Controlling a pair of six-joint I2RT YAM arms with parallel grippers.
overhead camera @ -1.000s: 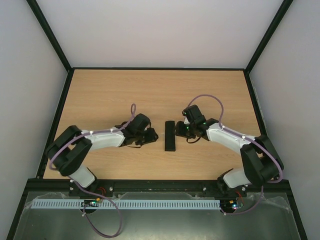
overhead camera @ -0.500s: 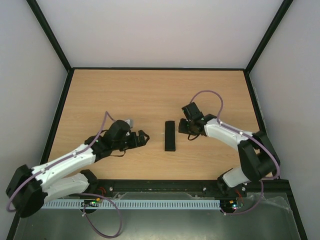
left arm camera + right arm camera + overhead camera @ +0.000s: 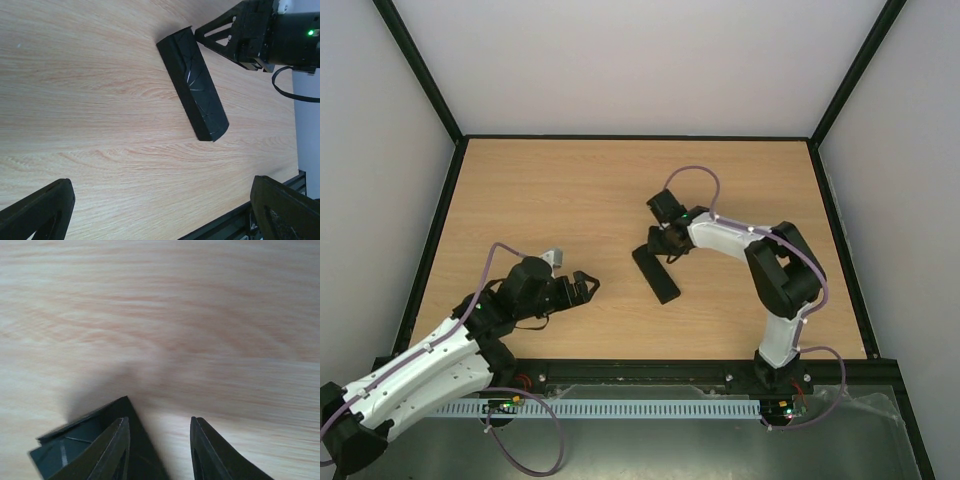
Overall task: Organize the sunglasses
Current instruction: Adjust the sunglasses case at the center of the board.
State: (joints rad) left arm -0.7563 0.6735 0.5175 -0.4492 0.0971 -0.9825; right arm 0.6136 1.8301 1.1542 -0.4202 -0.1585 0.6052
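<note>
**Black case tilted on the counter, right fingers at its far end**

1. Counter. Light wood-grain counter [image 3: 550, 200], bordered by a dark frame. Both arms reach over it from the near edge.

2. Case. One black oblong case [image 3: 657, 274] lies flat near the middle of the counter. It is closed. It lies at a diagonal, with its far end toward the left and its near end toward the right as seen from the top camera. The left wrist camera shows thin pale scratch lines on its lid.

3. Right arm. The right gripper [image 3: 658, 246] is low over the far end of the case. In the right wrist view the fingers [image 3: 117, 450] stand part-way apart. A corner of the case lies under the left-hand finger and reaches a little into the gap. Bare counter shows in the remainder of the gap. Nothing is clamped between the fingers.

4. Left arm. The left gripper [image 3: 585, 285] sits left of the case and well apart from it, pointing toward it. Its fingers [image 3: 40, 210] are spread wide, at opposite lower corners of the left wrist view. They hold nothing and touch nothing.

5. Sunglasses. The sunglasses do not show in any view, so their position cannot be told.
</note>
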